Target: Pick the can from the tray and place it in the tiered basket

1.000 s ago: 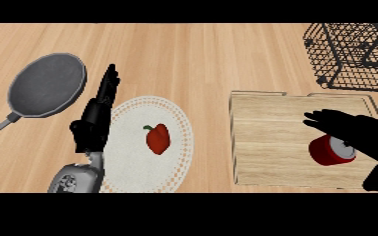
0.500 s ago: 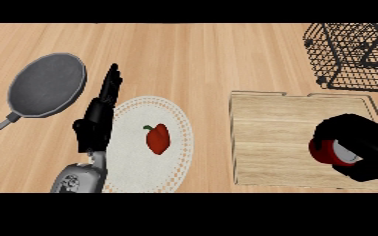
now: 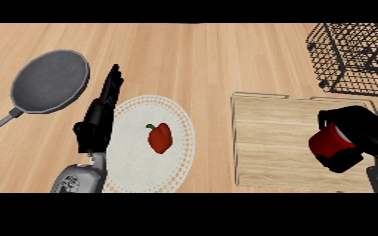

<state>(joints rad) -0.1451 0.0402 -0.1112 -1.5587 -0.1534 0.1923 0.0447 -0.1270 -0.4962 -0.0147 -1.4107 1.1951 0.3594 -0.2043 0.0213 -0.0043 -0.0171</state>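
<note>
A red can (image 3: pixel 327 143) is at the right side of the wooden tray (image 3: pixel 277 140). My right hand (image 3: pixel 355 135) is curled round it, with fingers over its top and right side. Whether the can rests on the tray or is just above it, I cannot tell. The black wire tiered basket (image 3: pixel 345 55) stands at the far right, beyond the tray. My left hand (image 3: pixel 100 115) rests open with straight fingers pointing away, at the left edge of the white plate (image 3: pixel 140 165).
A red bell pepper (image 3: pixel 159 137) lies on the white plate. A grey frying pan (image 3: pixel 48 82) sits at the far left, with its handle toward the lower left. Bare wooden counter (image 3: pixel 199 60) lies between the plate and the basket.
My right hand went from open above the can to curled round it. The can now looks tilted and slightly shifted. The left hand has not moved.
</note>
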